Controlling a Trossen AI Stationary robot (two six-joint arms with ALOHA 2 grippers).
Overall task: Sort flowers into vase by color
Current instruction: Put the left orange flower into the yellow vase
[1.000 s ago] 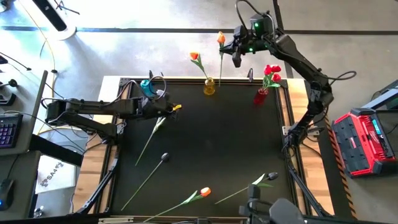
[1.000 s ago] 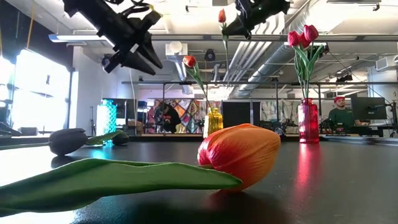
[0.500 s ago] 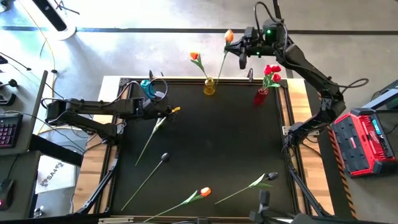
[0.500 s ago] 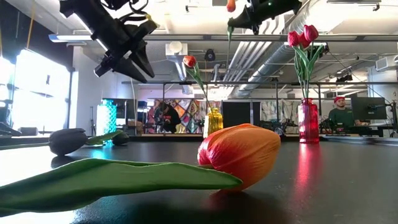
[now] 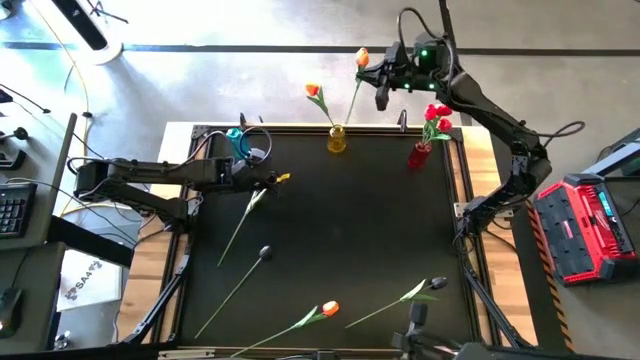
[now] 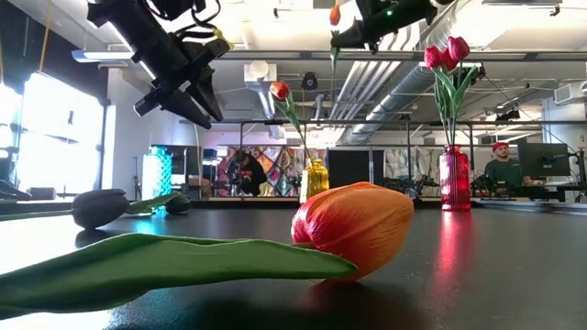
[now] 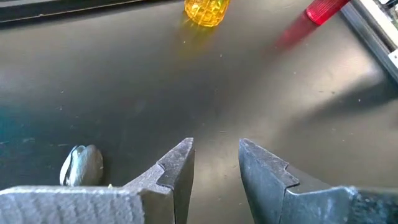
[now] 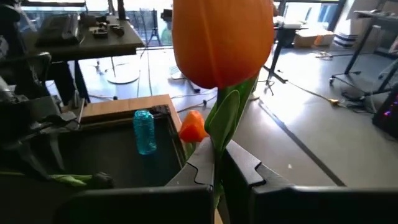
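My right gripper (image 5: 383,82) is high above the table's far edge, shut on an orange tulip (image 5: 362,57) near the yellow vase (image 5: 337,138). That vase holds another orange tulip (image 5: 315,92). The red vase (image 5: 420,152) holds red tulips (image 5: 437,115). My left gripper (image 5: 280,178) is open and hovers over the table's left part, above a lying flower (image 5: 250,205) whose greyish head (image 7: 81,165) shows beside the fingers. A black tulip (image 5: 265,252), an orange tulip (image 5: 328,309) and another dark tulip (image 5: 437,285) lie flat on the table. My right gripper pinches the orange tulip between its two fingers on the stem and leaf just below the head (image 8: 219,134). The fingers lie across the stem. The flower is lifted clear of the table, head up, with its stem (image 5: 352,100) hanging below the fingers.
A blue vase (image 5: 235,140) stands at the far left corner, close behind my left arm. The black tabletop (image 5: 340,220) has open room in its middle. A big orange tulip head (image 6: 353,225) and its leaf lie right in front of the low camera.
My right gripper has carried the orange tulip upward and a little toward the right, then eased back toward the yellow vase. My left gripper has come down somewhat toward the table, still open.
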